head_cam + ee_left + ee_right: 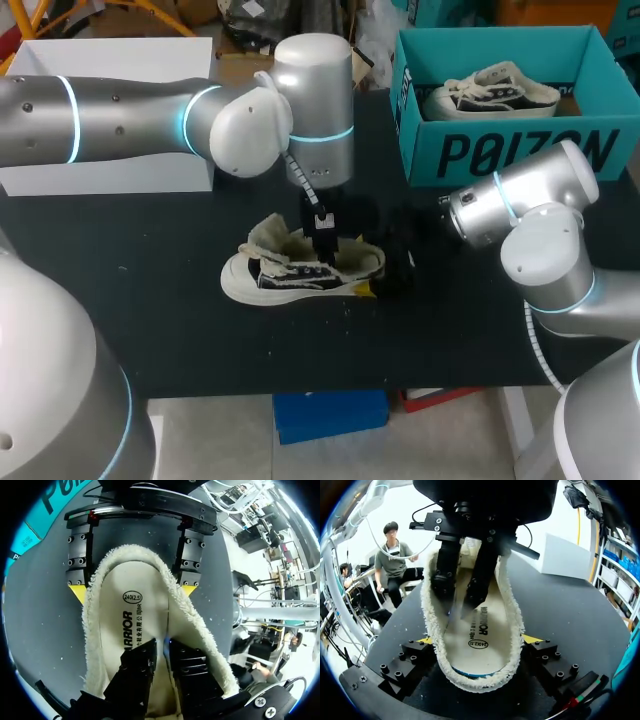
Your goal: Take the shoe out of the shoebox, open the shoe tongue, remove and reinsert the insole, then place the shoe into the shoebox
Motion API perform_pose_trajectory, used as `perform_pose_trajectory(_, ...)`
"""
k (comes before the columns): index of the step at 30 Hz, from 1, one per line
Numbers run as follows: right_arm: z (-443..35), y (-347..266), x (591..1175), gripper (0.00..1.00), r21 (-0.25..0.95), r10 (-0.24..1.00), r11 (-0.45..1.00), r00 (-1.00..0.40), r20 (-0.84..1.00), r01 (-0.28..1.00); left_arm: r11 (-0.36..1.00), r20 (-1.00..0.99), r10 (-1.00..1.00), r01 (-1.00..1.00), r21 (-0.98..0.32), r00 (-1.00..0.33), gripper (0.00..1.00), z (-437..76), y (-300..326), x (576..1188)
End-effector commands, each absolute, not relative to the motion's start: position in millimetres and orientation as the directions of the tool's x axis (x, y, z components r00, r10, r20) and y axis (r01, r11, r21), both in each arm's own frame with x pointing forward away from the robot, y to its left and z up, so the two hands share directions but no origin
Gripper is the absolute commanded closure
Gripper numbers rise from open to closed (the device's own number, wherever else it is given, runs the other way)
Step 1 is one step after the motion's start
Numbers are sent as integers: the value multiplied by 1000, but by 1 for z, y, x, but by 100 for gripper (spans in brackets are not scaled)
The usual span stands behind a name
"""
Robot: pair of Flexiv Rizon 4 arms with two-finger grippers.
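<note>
Already the shoe point(300, 268) is lying on the worktop point(150, 260) outside the shoebox point(500, 150), the right end effector point(479, 640) clamping its heel. Inside, the left end effector point(162, 650) is sitting on the insole point(135, 620), grip impossible to tell; removal, reinsertion and reboxing seemingly remaining.

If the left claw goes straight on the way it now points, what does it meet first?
The white insole inside the shoe; the left claw looks at or almost on it, but depth is unclear.
</note>
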State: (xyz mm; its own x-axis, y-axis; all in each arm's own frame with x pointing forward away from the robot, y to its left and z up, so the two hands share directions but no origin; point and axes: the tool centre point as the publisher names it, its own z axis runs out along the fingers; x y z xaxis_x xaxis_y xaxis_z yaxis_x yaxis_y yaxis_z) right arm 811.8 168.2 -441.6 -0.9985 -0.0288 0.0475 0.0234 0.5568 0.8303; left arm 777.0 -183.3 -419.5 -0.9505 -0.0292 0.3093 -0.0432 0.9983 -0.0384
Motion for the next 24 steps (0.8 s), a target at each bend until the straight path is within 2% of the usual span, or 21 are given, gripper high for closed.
perform_pose_trajectory(1, -446, 169, 813, 100, 830, -27, 558, -998, 50, 26, 998, 262, -52, -56, -7, -964, 71, -438, -183, 769)
perform_pose_trajectory(3, -446, 169, 813, 100, 830, -27, 558, -998, 50, 26, 998, 231, -61, -59, 18, -971, 68, -439, -182, 769)
perform_pose_trajectory(5, -446, 169, 813, 100, 830, -27, 558, -998, 50, 26, 998, 197, -59, -52, 39, -979, 58, -440, -180, 770)
perform_pose_trajectory(7, -446, 169, 813, 100, 830, -27, 558, -998, 50, 26, 995, 155, -78, -68, 70, -985, 70, -441, -177, 770)
perform_pose_trajectory(8, -446, 169, 813, 100, 830, -27, 558, -998, 50, 26, 993, 129, -91, -80, 89, -988, 70, -442, -175, 771)
perform_pose_trajectory(10, -446, 169, 813, 100, 830, -27, 558, -998, 50, 26, 986, 70, -106, -95, 134, -992, 56, -443, -170, 772)
perform_pose_trajectory(11, -446, 169, 813, 100, 830, -27, 558, -998, 50, 26, 984, 51, -105, -96, 151, -993, 56, -444, -168, 773)
perform_pose_trajectory(16, -446, 169, 813, 100, 830, -27, 558, -998, 50, 26, 975, -44, -90, -97, 199, -995, 59, -448, -156, 779)
perform_pose_trajectory(17, -446, 169, 813, 100, 830, -27, 558, -998, 50, 26, 975, -50, -86, -95, 201, -995, 69, -450, -154, 782)
perform_pose_trajectory(18, -446, 169, 813, 100, 830, -27, 558, -998, 50, 26, 977, -56, -81, -90, 195, -995, 72, -452, -151, 784)
perform_pose_trajectory(21, -446, 169, 813, 100, 830, -27, 558, -998, 50, 26, 974, -96, -59, -79, 214, -994, 65, -457, -147, 789)
perform_pose_trajectory(24, -446, 169, 813, 100, 830, -27, 558, -998, 50, 26, 969, -146, -40, -74, 238, -989, 69, -463, -145, 792)
